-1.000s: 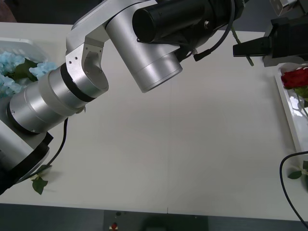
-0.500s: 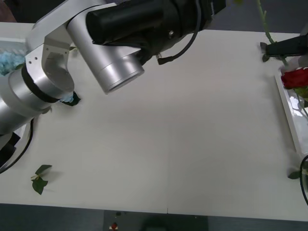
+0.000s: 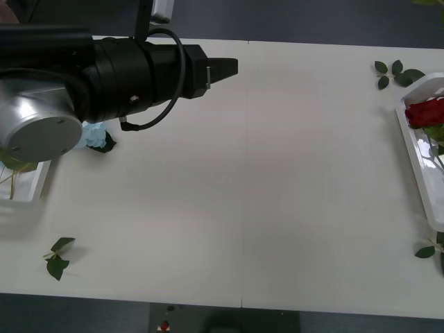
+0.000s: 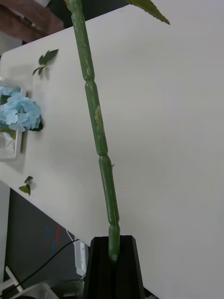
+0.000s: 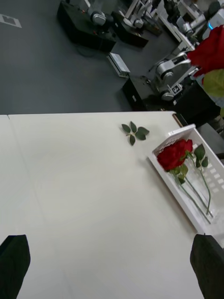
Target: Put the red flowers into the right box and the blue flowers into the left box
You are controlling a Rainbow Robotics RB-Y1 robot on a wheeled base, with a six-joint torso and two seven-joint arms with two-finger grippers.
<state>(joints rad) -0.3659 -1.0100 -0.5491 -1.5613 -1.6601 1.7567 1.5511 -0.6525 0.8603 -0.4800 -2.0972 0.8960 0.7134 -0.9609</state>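
**Right claw holds a rose stem aloft; left claw spread wide over the desk**

The right claw (image 4: 112, 261) is clenched on the lower end of a long green stem (image 4: 95, 126), its black fingers pressed together around it, and the stem rises from the claw well above the white desk (image 3: 263, 208). The left wrist view catches a red bloom (image 5: 210, 49) high at its edge, raised above the desk.

The left claw (image 5: 112, 264) is released, its two black fingertips (image 5: 14, 261) standing far apart at the corners of its view with nothing between them. In the front view the left arm (image 3: 104, 80) reaches across the far left part of the desk.

The right box (image 3: 415, 156) lies at the desk's right edge and holds red flowers (image 3: 424, 112), their stems lying along the tray. The left box (image 3: 31, 189) sits at the left edge, mostly hidden by the arm; blue flowers (image 4: 21, 112) lie at it, one pale cluster (image 3: 94, 135) reaching over its rim onto the desk.

Loose leaf sprigs lie near the right box's far corner (image 3: 395, 71) and near the front left (image 3: 57, 258).
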